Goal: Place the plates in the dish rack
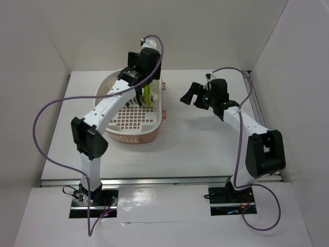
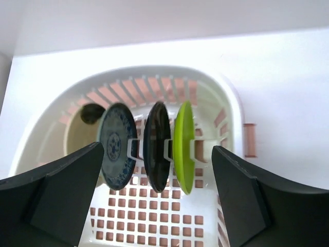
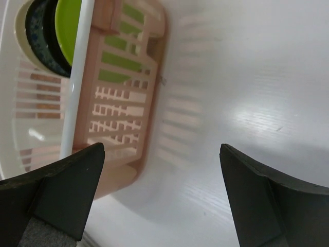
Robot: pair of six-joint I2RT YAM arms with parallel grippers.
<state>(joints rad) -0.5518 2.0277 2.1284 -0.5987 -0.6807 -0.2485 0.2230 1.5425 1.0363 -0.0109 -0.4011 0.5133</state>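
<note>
Here, plates [image 2: 117, 144] stand upright in the dish rack [image 2: 205, 77]; left gripper [image 2: 157, 152] (overhead) and right gripper [image 3: 160, 149] gape empty.

White tabletop [image 1: 195, 149], glossy. Dish rack [image 1: 131, 135] rests directly on its left half, apparently flat; far rim partly obscured.

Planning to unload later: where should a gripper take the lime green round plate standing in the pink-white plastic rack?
Probably its upper rim, from straight above, pinching across its thickness: the lime green round plate stands on edge, with the glossy black plate close beside it.
</note>
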